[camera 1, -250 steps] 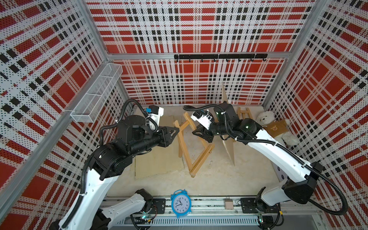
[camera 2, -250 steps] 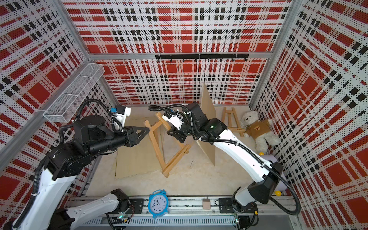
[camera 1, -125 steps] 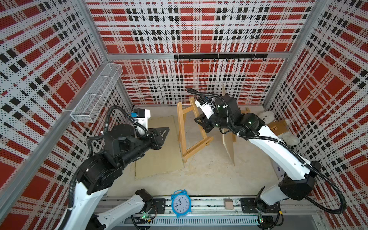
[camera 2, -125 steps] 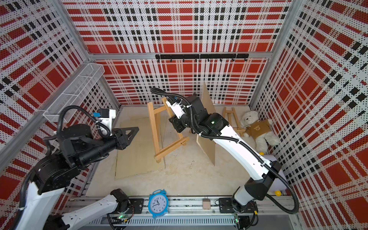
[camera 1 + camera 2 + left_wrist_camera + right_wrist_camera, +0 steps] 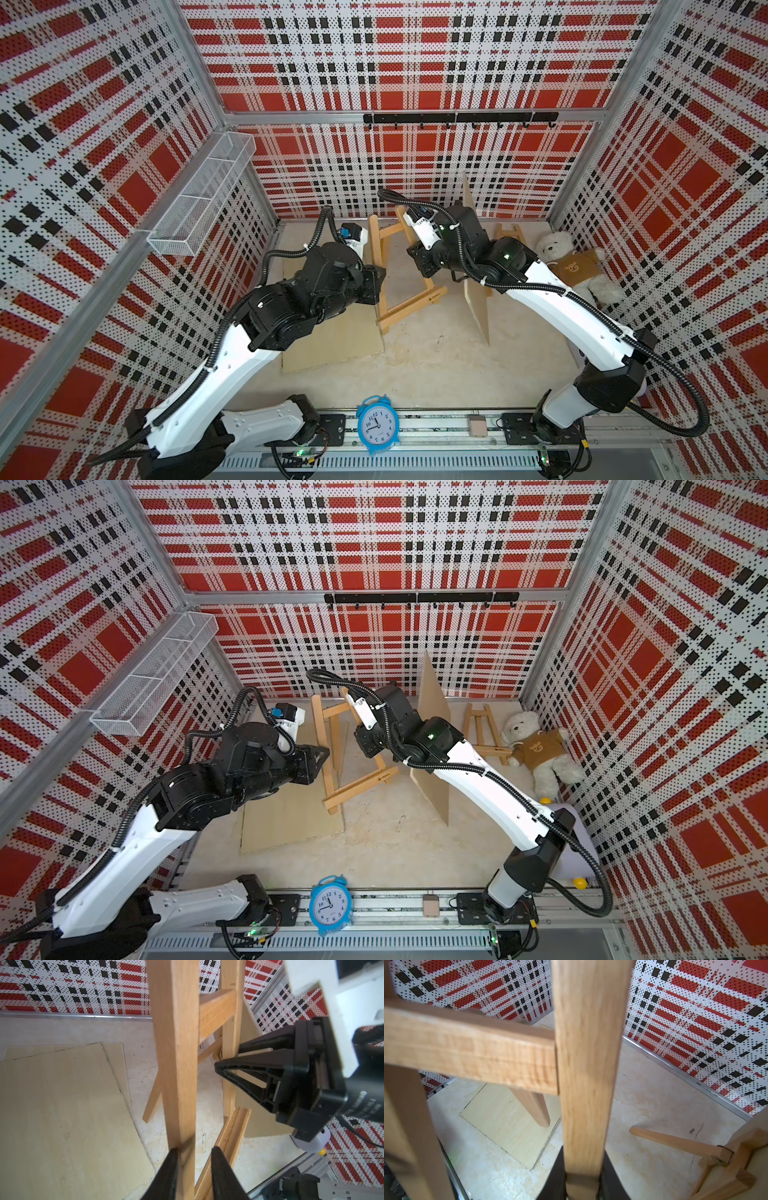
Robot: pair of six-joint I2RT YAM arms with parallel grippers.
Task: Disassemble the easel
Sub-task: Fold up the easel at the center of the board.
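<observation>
Easel (image 5: 409,266): bare pale wood, matt, grain visible, no varnish shine. 2 plywood sheets (image 5: 62,1105) at 9 o'clock: smooth, matt, scuffed. Floor (image 5: 436,374): rough, stained, chalky. Wire basket (image 5: 199,199) at 10: white mesh metal. Teddy bear (image 5: 557,249) at 3: fluffy plush, brown cloth top. Alarm clock (image 5: 377,424) at 6: glossy blue plastic. Left gripper (image 5: 194,1148): matt black plastic. Arm shells (image 5: 232,374): glossy white plastic.

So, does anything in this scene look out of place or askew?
Yes. One thin board stands on its edge mid-table, while the other boards lie flat. The teddy bear lies toppled beside the small easel, and a blue alarm clock sits on the front rail.
</observation>
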